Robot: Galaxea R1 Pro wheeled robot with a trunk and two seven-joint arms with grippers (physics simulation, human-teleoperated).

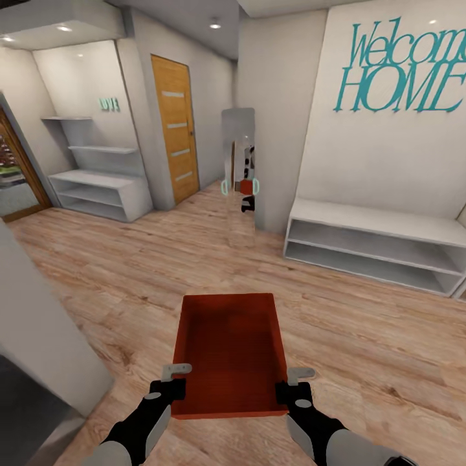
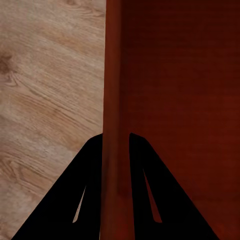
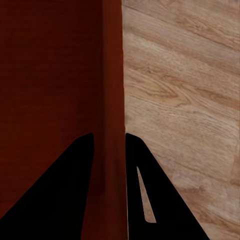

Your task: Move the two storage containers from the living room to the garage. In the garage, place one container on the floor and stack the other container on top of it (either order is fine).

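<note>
One storage container (image 1: 230,353) is showing, carried in front of the robot by two grippers above a light wood-plank floor (image 1: 362,336). It is an orange-red rectangular bin with no lid, plain straight walls and a darker, empty inside, and it is hanging level with its long sides running away from the robot.

The left gripper (image 1: 169,387) is gripping the container's left wall near the corner closest to the robot; in the left wrist view its two dark fingers (image 2: 75,200) are sitting on either side of that wall, pressed against it. The right gripper (image 1: 292,388) is doing the same on the right wall near the other close corner, its fingers (image 3: 150,200) closed on the wall from inside and outside.

Ahead, two low white shelf units are standing against the walls, one (image 1: 100,188) at the left and one (image 1: 375,249) under teal lettering (image 1: 401,65) reading "Welcome HOME". One wooden door (image 1: 175,136) and one narrow mirror (image 1: 241,175) are standing between them.
</note>
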